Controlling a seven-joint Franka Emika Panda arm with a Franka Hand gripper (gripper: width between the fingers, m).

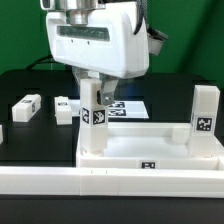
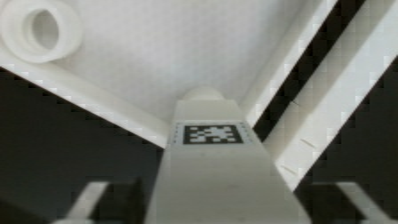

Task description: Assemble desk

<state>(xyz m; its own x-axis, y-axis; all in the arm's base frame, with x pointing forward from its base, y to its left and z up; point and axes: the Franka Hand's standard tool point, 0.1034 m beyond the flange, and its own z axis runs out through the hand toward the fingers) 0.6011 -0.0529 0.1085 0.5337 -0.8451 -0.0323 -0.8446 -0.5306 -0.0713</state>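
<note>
The claw (image 1: 92, 92) hung over the end of the top (image 1: 150, 143) on the exterior view's left, straddling a leg (image 1: 96, 120) that stood upright there. In the wrist view its fingers (image 2: 86, 203) stood on either side of the leg, with a dark gap between each and the leg's faces. The claw was open and gripped nothing. The leg carried a black-and-white tag on the side facing the exterior camera and another on the side next to it.

The top lay flat on the black tabletop (image 1: 30, 140), rim up, toward the exterior view's right. A second leg (image 1: 205, 110) stood upright at its corner on that side, well apart from the first. The wrist view showed an empty round socket (image 2: 39, 35) in another corner of the top.

Two loose legs (image 1: 25, 105) (image 1: 65, 108) lay on the tabletop to the exterior view's left of the top, near each other but apart. The marker board (image 1: 128, 106) lay flat behind the top. A rail (image 1: 110, 185) ran along the front, just beside the top's near rim.
</note>
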